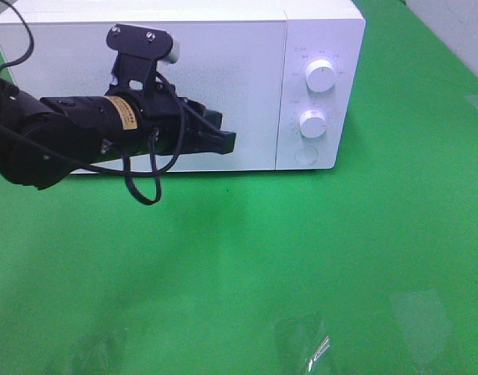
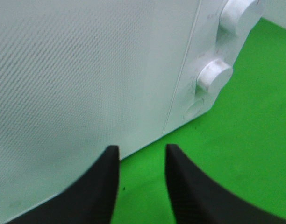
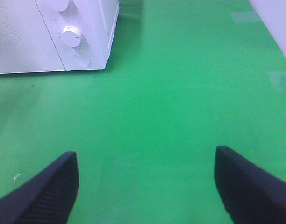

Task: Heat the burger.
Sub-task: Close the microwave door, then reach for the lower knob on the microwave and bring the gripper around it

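Green tabletop [image 1: 317, 258], closed white microwave [image 1: 223, 55], left end effector [image 1: 230, 141] near it

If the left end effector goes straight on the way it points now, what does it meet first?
The left end effector would probably meet the microwave door, low down near the lower knob; depth is unclear.

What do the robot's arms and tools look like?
The left arm is black, with a yellow label, looping black cables and a black bracket on top. The left tool and right tool have black, ribbed, tapering fingers.
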### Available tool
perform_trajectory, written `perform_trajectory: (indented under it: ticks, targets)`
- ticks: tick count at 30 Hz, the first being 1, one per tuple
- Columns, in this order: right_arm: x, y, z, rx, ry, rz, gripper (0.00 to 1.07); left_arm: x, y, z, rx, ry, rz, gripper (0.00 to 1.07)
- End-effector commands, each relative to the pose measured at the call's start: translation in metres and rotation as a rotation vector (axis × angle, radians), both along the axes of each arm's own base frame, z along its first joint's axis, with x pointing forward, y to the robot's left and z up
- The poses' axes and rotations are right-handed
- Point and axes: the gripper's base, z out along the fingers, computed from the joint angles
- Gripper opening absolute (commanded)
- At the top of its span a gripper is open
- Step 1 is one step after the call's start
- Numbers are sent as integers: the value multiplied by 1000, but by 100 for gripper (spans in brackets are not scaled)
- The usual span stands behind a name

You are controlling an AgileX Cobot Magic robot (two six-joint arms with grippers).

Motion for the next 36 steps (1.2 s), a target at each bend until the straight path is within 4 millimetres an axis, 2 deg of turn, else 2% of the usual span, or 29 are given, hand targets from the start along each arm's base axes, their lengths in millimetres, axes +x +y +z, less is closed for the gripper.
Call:
perform_trajectory:
  ticks: [1,2,3,5,6,8,11,15,19,22,23,24,25,26,27,30,31,32,34,35,36]
  targets:
    - [-4,-1,-1,-8,-23,-4,76,-16,12,6,39,77,20,90]
    - [-4,-1,-1,-8,-23,-4,76,-16,12,6,39,77,20,90]
    - [-4,-1,-1,-8,-23,-4,76,-19,15,5,66,113,25,100]
    - [-4,-1,-1,-8,-23,-4,76,-23,19,8,101,158,33,101]
    - [-4,-1,-1,-8,-23,-4,76,-23,19,8,101,158,33,101]
    - [-4,-1,-1,-8,-23,-4,76,-35,29,13,188,268,47,100]
    - [-4,-1,-1,-8,-23,-4,76,-38,32,14,205,291,51,100]
    - [-4,-1,-1,-8,-23,-4,76,-53,44,22,304,400,57,100]
    - [-4,-1,-1,-8,-23,-4,76,-70,62,36,391,508,75,100]
    - [-4,-1,-1,-8,-23,-4,76,-72,69,41,398,534,96,100]
    - [-4,-1,-1,-8,-23,-4,76,-73,79,44,405,566,125,100]
    - [-4,-1,-1,-8,-23,-4,76,-73,79,44,405,566,125,100]
    - [-4,-1,-1,-8,-23,-4,76,-73,89,49,410,589,157,100]
    - [-4,-1,-1,-8,-23,-4,76,-73,89,49,410,589,157,100]
    - [-4,-1,-1,-8,-23,-4,76,-73,103,53,411,618,202,100]
    - [-4,-1,-1,-8,-23,-4,76,-72,110,56,409,628,225,100]
    - [-4,-1,-1,-8,-23,-4,76,-72,124,62,398,642,273,100]
    - [-4,-1,-1,-8,-23,-4,76,-72,124,62,398,642,273,100]
    - [-4,-1,-1,-8,-23,-4,76,-73,154,73,377,658,367,100]
    - [-4,-1,-1,-8,-23,-4,76,-73,154,73,377,658,367,100]
    - [-4,-1,-1,-8,-23,-4,76,-76,167,80,373,658,399,100]
